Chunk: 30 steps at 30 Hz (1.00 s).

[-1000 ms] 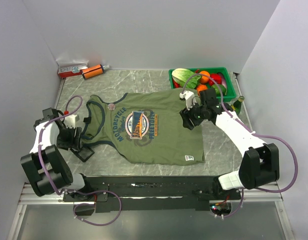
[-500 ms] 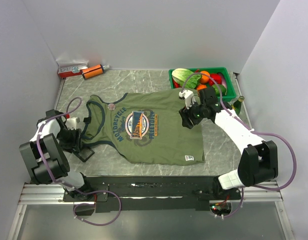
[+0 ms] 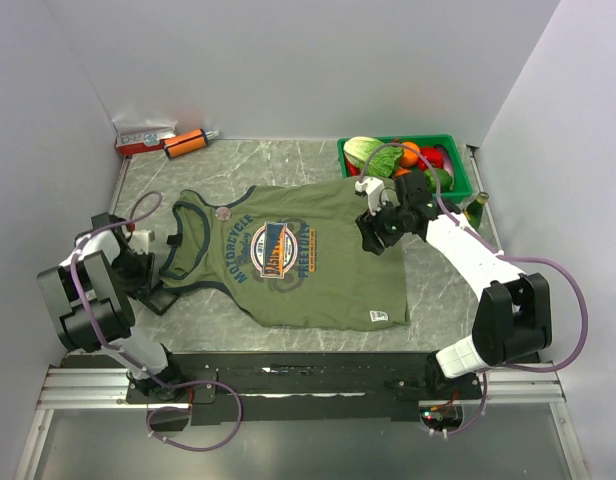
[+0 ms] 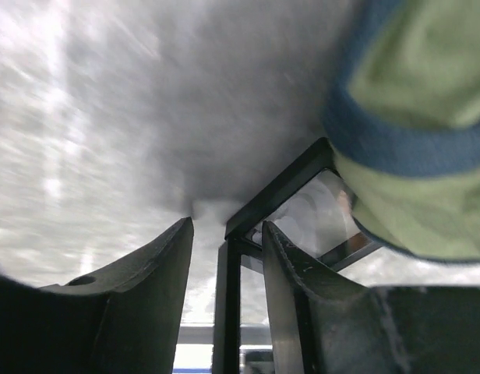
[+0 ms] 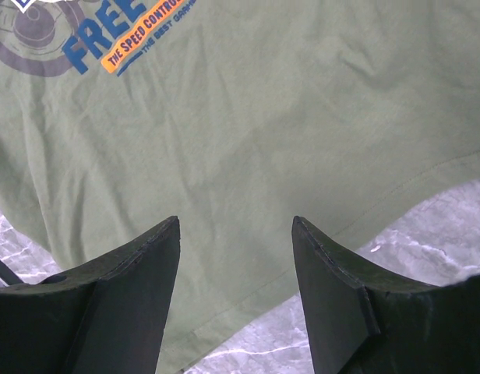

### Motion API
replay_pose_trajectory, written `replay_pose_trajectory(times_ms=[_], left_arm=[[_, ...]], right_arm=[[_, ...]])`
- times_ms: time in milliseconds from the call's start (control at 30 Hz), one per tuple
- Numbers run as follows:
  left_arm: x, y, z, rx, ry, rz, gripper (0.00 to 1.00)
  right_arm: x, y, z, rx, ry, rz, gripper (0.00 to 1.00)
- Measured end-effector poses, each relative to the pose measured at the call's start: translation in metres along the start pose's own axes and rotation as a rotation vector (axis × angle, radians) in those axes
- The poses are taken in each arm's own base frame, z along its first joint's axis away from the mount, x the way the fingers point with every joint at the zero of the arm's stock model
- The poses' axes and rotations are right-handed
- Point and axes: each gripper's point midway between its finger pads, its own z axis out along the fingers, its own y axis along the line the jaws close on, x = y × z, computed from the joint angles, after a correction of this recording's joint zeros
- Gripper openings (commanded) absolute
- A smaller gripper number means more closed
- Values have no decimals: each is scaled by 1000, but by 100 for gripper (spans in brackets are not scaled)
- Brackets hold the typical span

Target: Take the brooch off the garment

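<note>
Top view: garment lies flat on the table, neck to 9 o'clock, hem to 3 o'clock. The brooch is pinned by the collar trim at about 10 o'clock from the chest print, and it is not lifted yet.

Right gripper has its fingers spread and nothing between them. It hovers low over plain olive fabric near the hem edge, at 3 o'clock from the print. That is likely staging to pin the shirt down so it doesn't drag when the brooch is pulled. Contact with the cloth can't be confirmed.

Left gripper has its fingers parted by a narrow gap and holds nothing. It sits low at the table's 9 o'clock edge with the navy-trimmed shirt edge just at its 2 o'clock, clear of the cloth. It is the arm nearer the brooch, so it is probably the picker. The brooch is not visible in the left wrist view.

Versus 1 s ago:
- The left arm has folded back and its elbow link is now further toward 12 o'clock. The gripper itself has barely shifted.
- The right gripper has crept slightly toward 11 o'clock along the hem.
- The shirt and brooch are unmoved.

The produce crate at 1 o'clock is untouched.
</note>
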Motion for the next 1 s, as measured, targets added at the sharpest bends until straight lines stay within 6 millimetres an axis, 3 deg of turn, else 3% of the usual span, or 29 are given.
replay_pose_trajectory(times_ms=[400, 633, 800, 1000], left_arm=[[-55, 52, 2, -153, -43, 166, 43], [-115, 85, 6, -216, -98, 217, 43], [-137, 95, 3, -234, -126, 264, 51], [-154, 90, -11, -190, -166, 298, 55]], right_arm=[[-8, -2, -1, 8, -11, -10, 66], [-5, -4, 2, 12, 5, -6, 66], [-4, -5, 2, 18, 8, -13, 66], [0, -9, 3, 31, 23, -52, 66]])
